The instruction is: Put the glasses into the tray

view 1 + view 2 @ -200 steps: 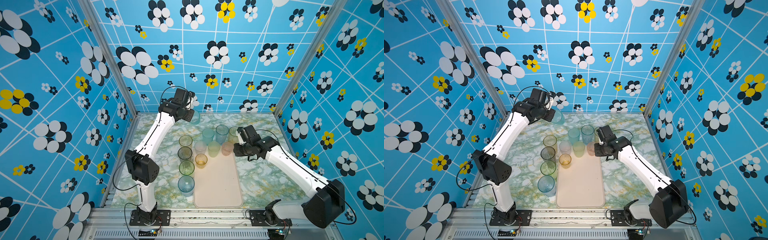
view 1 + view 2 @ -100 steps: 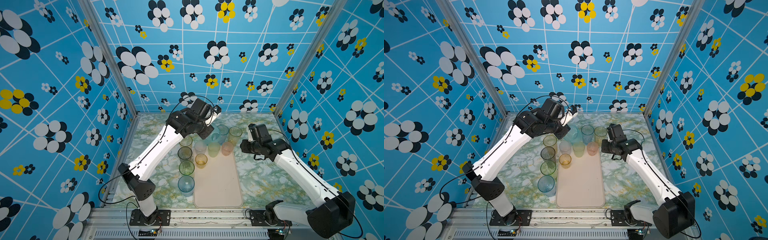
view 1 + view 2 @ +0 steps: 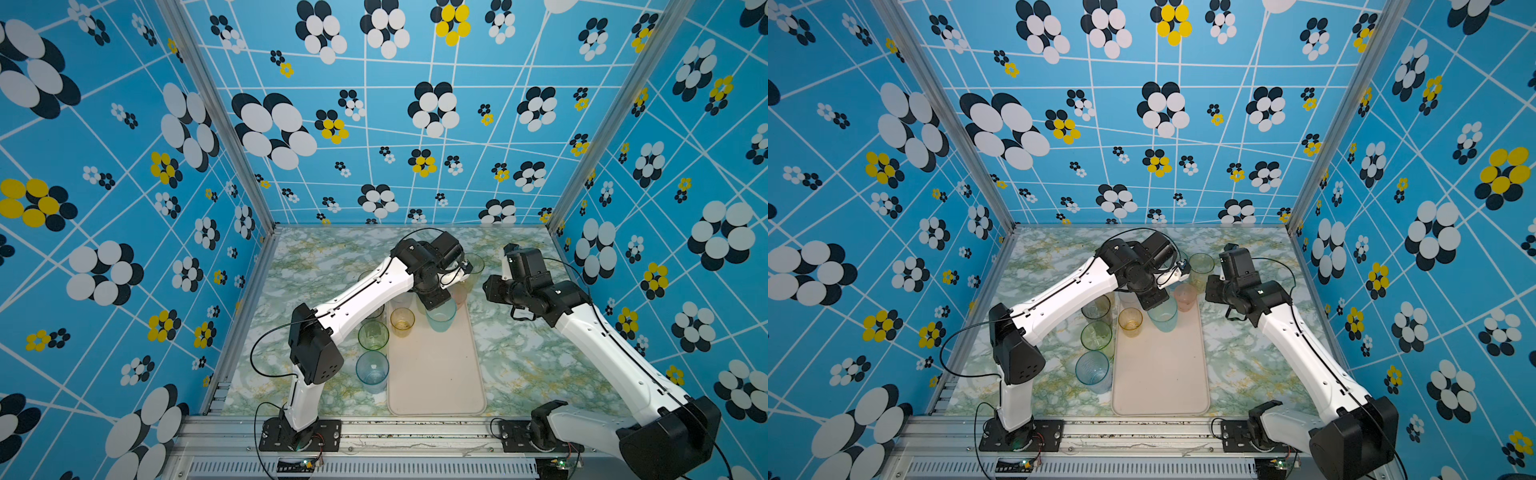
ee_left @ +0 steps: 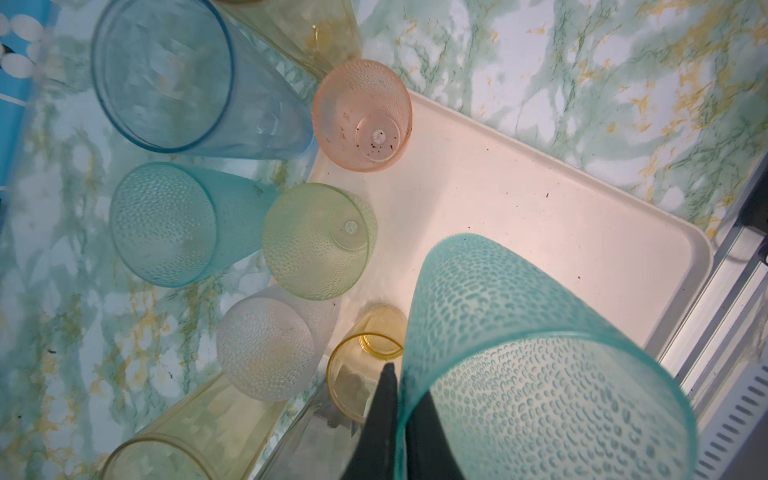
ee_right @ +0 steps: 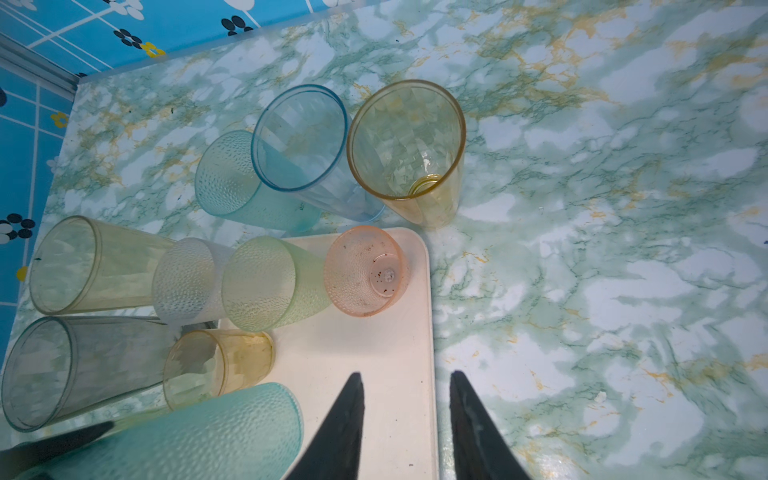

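Between the jaws of the left gripper (image 4: 400,390), pinched tight on its rim, hangs the teal dimpled glass (image 3: 442,320), and it's just swung across from the table's back-left corner to the far end of the tray (image 3: 436,374). It looks about ready to go down, though I can't tell if its base touches yet. Close in, the short amber glass (image 4: 351,374), green dimpled glass (image 4: 318,241) and pink glass (image 4: 361,116) crowd that end. Out right, the right gripper (image 5: 405,376) has backed off, jaws spread and empty, while the blue glass (image 3: 372,370) and tall amber glass (image 5: 407,149) wait on the table (image 3: 519,357).
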`<state>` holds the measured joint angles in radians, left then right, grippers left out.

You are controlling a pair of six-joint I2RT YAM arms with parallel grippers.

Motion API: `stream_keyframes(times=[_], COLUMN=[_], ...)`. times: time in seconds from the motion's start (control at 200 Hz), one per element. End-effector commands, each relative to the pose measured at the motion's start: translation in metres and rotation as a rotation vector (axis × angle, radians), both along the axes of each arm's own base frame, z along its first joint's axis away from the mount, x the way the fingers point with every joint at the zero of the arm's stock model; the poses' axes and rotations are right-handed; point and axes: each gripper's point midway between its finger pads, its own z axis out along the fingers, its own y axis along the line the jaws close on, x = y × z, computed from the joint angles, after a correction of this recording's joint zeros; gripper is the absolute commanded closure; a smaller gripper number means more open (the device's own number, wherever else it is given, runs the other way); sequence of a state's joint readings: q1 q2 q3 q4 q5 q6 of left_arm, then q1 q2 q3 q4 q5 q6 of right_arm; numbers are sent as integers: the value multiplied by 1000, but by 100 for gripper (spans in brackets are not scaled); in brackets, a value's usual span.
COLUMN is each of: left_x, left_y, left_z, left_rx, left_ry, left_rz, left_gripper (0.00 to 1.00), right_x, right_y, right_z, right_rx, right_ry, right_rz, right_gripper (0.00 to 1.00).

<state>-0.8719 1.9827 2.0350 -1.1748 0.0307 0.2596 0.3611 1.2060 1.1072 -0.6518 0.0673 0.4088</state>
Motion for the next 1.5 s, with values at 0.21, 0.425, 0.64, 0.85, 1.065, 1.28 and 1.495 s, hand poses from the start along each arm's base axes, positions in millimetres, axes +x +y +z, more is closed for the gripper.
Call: stream_keyframes(times=[0.21,0.425,0.64,0.85,1.065,1.28,1.495], left_x=[2,14,21,24,27,29,29], left_y=[-4,1,4,8,12,13,13], left_z=[-43,-64,-74,-81,-88,-93,-96], left_rx=[48,93,104,129,158,167,171], left_ry=[93,88,93,90,77,70,66], left_rz=[-6,21,37,39,43,45,45], left_gripper=[95,95,95,95,95,94,91], right_x=[-2,-2,1,3,4,4,4], right_y=[2,4,7,9,10,10,10], right_z=[-4,-8,-11,-14,-16,-18,-19], right_rx=[31,31,35,37,38,38,37], right_ry=[10,21,31,41,45,47,50], right_rz=[1,10,18,25,27,27,27], right_gripper=[63,63,63,63,63,63,63])
